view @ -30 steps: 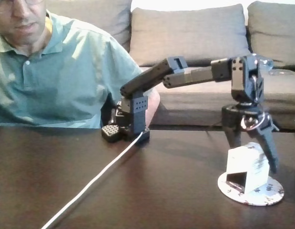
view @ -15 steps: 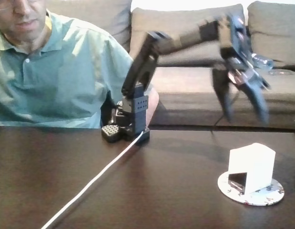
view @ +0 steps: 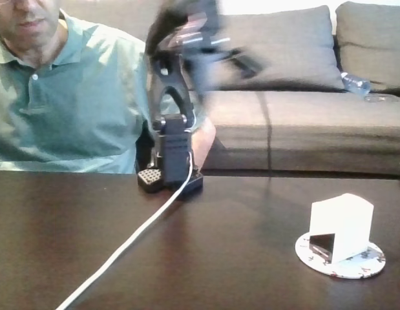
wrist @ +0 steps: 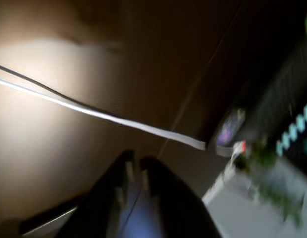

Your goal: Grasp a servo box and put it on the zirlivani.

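Servo box (view: 342, 226) sits on zirlivani (view: 340, 257), right side of worktop (view: 90, 245) in fixed view, nothing touching it. Placement step looks done. Claw (wrist: 136, 166) blurred in wrist view; tips look nearly together, empty. Next: park arm, no regrasp needed.

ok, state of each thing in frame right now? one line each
servo box: resting on the disc, ungripped, white side facing the fixed view.
zirlivani: flat on the table, box on it.
gripper: fingers nearly together, holding nothing.
arm: folded above its base, motion-blurred.
white cable: slack across the table.
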